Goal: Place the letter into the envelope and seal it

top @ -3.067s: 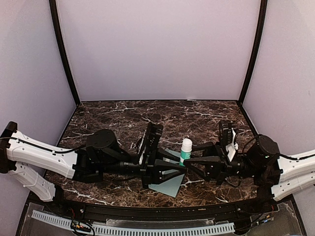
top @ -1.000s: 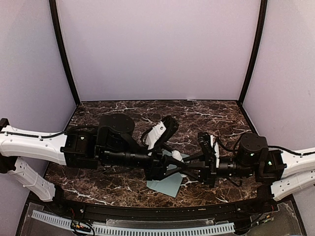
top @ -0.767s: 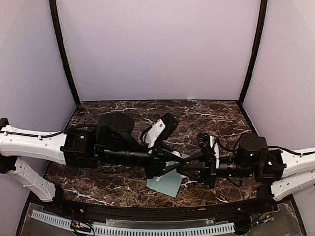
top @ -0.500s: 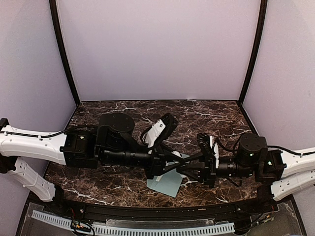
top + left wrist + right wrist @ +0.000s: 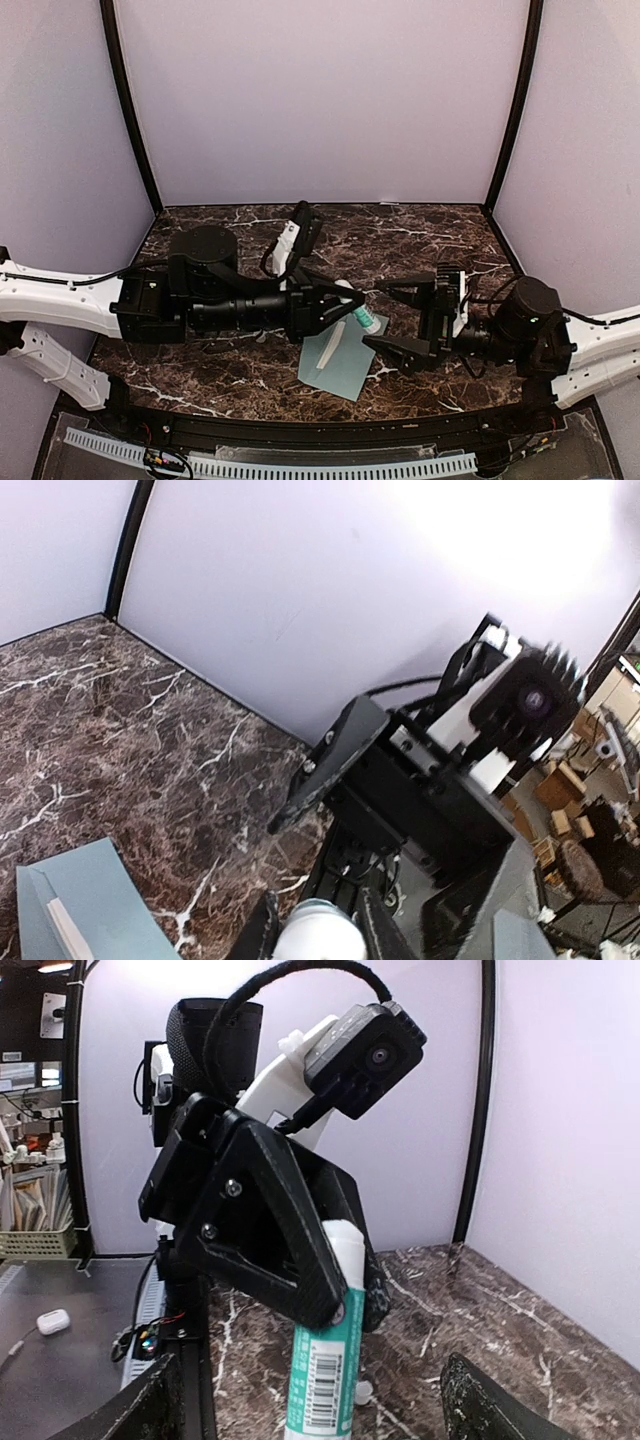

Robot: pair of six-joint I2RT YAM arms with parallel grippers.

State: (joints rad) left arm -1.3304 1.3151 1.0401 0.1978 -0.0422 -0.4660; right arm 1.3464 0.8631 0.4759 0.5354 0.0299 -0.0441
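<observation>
My left gripper (image 5: 348, 302) is shut on the white top end of a glue stick (image 5: 360, 315), which is white and teal with a barcode (image 5: 325, 1370). The stick hangs tilted above the envelope (image 5: 340, 368), a pale teal sheet lying flat near the table's front edge. A narrow cream strip (image 5: 327, 350) runs along the envelope's fold; I cannot tell whether it is the letter. My right gripper (image 5: 380, 318) stands open just right of the stick, one finger (image 5: 150, 1410) on each side of it, not touching. The left wrist view shows the stick's white end (image 5: 318, 935) between the left fingers.
A small white cap-like piece (image 5: 362, 1393) lies on the dark marble table (image 5: 240, 235) left of the stick. Pale walls close the table on three sides. A perforated white rail (image 5: 270, 462) runs along the front, below the arms' bases.
The right gripper has let go of the glue stick and opened wide. The left gripper now holds the stick alone and has pulled it slightly left.
</observation>
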